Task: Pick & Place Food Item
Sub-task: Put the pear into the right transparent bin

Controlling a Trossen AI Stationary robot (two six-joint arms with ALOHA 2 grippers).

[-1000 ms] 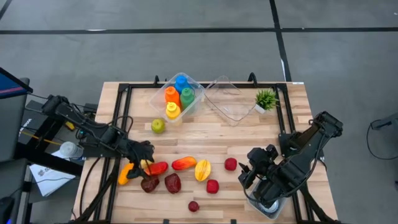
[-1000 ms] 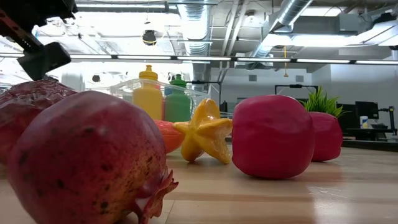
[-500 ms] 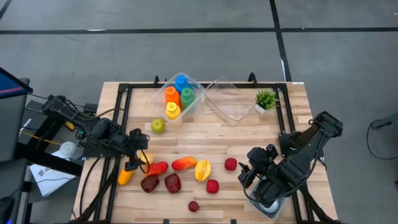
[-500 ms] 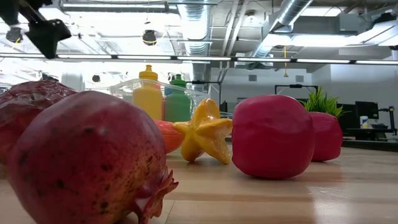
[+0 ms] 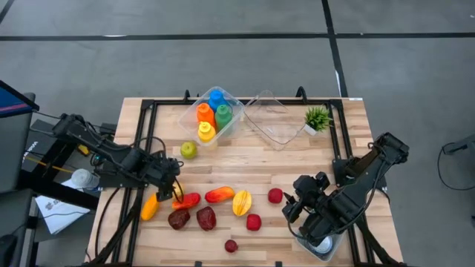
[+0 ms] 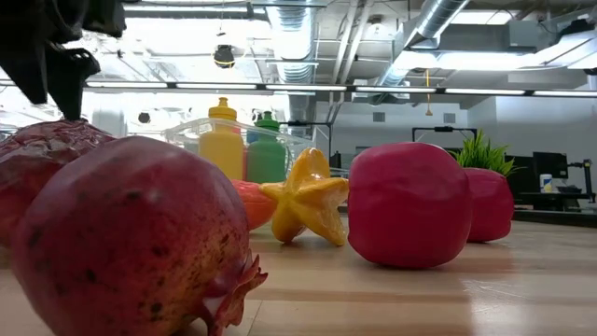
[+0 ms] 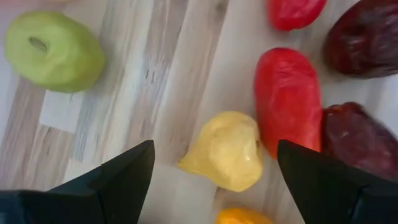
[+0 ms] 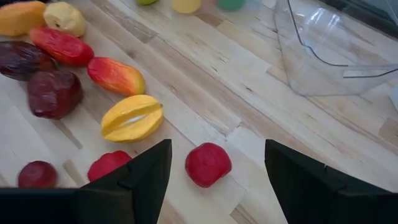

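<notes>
Toy foods lie on the wooden table. The yellow pear (image 7: 227,151) lies on its side between a red pepper (image 7: 287,99) and a green apple (image 7: 53,50). My left gripper (image 7: 214,149) hovers open above the pear, a finger on either side, touching nothing. It also shows as the left gripper (image 5: 173,187) in the high view, where it hides the pear. The starfruit (image 5: 241,202), mango (image 5: 220,194) and two pomegranates (image 5: 205,217) lie nearby. My right gripper (image 8: 217,146) waits open near the table's right near corner, before a red fruit (image 8: 208,163).
A clear bin with coloured bottles (image 5: 215,115) and an empty clear container (image 5: 271,119) stand at the far edge, with a small green plant (image 5: 318,117) to their right. An orange fruit (image 5: 149,208) lies near the left edge. More red fruits (image 5: 254,221) lie at the near middle.
My left gripper rose from the fruit cluster and swung toward the table's left edge. It then came back to the right and turned, and now stands over the yellow pear. The fruits lie as before.
</notes>
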